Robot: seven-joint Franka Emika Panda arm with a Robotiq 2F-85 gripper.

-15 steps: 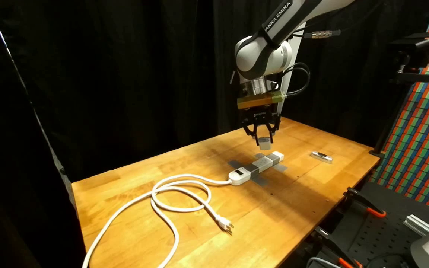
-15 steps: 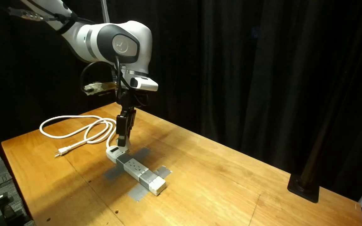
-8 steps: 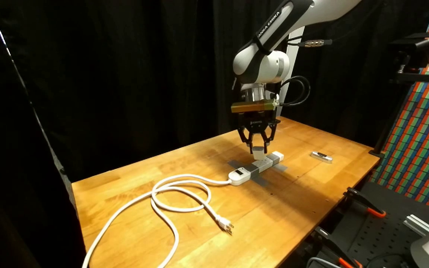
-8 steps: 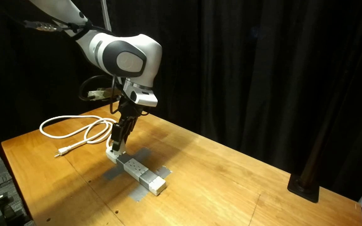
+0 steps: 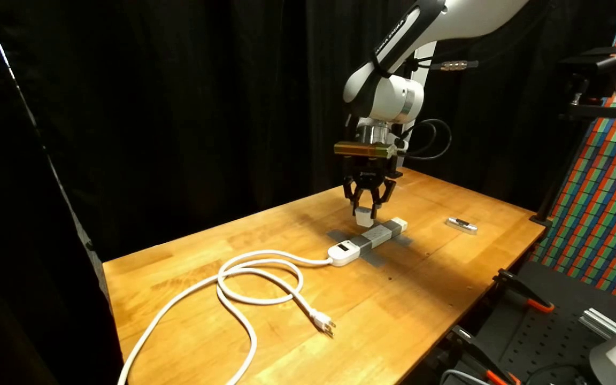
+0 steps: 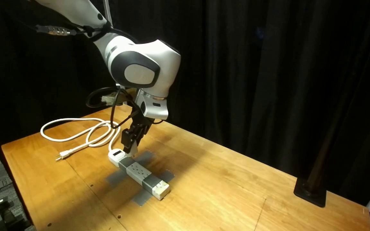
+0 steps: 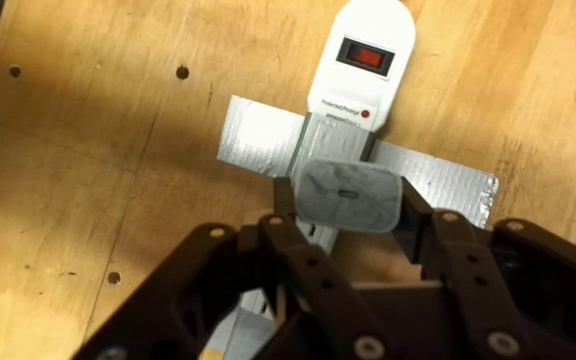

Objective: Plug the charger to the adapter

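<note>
Black curtains [image 5: 179, 133] hang behind my tool [image 5: 364, 213] in both exterior views, and beneath it spreads the wooden surface [image 6: 220, 192]. My white arm [image 6: 169, 69] comes down from above, carrying the tool low over that wood. Well apart from the tool, a white cable [image 5: 265, 302] lies in loops. The adapter [image 6: 139, 172] lies just below the tool, strapped to the surface by bands of grey tape [image 7: 433, 175]; in the wrist view it runs back under my jaws. In an exterior view a slim silver piece [image 5: 462, 225] lies off to one side of the tool. My tool is clamped on the charger [image 7: 348, 215], jaws against two opposite sides of it, and in the wrist view the charger overlaps the taped stretch near the adapter's red switch [image 7: 368, 56], which sits ahead of the tool. I cannot tell whether the charger's lower end touches the adapter. Between the jaws, a small oval slot [image 7: 348, 194] shows on the charger's upper face.
</note>
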